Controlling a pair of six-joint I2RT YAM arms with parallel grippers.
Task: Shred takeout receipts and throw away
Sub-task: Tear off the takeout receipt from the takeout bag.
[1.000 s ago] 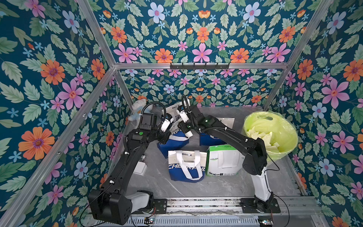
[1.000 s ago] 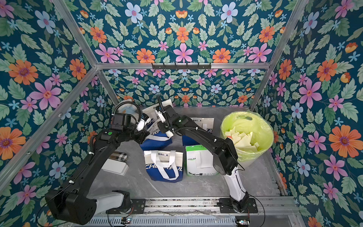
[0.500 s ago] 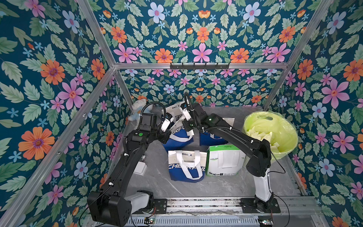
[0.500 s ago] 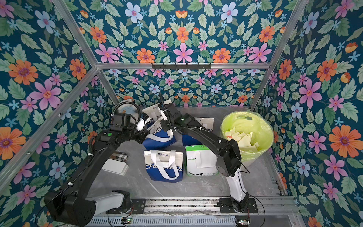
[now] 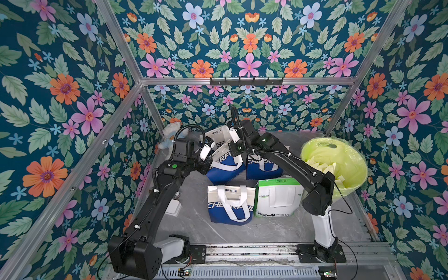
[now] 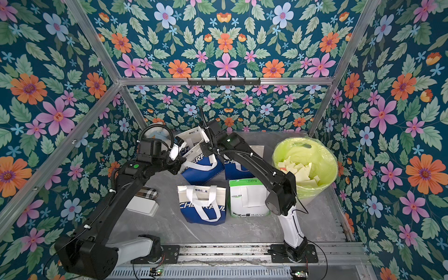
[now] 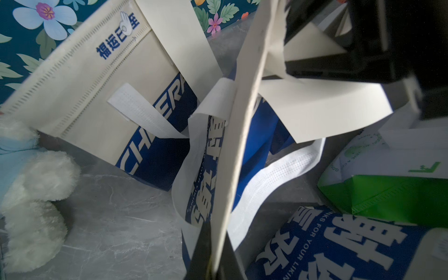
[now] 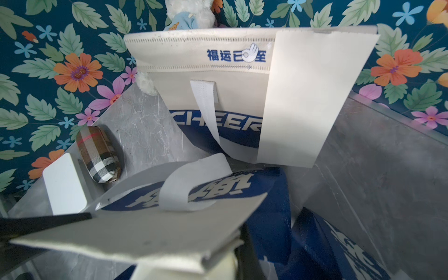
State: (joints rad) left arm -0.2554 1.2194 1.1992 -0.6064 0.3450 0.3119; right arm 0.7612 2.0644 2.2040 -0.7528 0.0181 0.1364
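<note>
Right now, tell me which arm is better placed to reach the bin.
Right. The bin stands beside the right arm; the left arm is across the bags. Both the left gripper and right gripper are shut on one receipt.

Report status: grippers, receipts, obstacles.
Both shut: left gripper, right gripper, on one receipt. Also a second receipt on the rear bag. Loose bag handle close by.

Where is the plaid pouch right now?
The plaid pouch lies on the table's left side in a top view, next to the white box, partly under the left arm.
</note>
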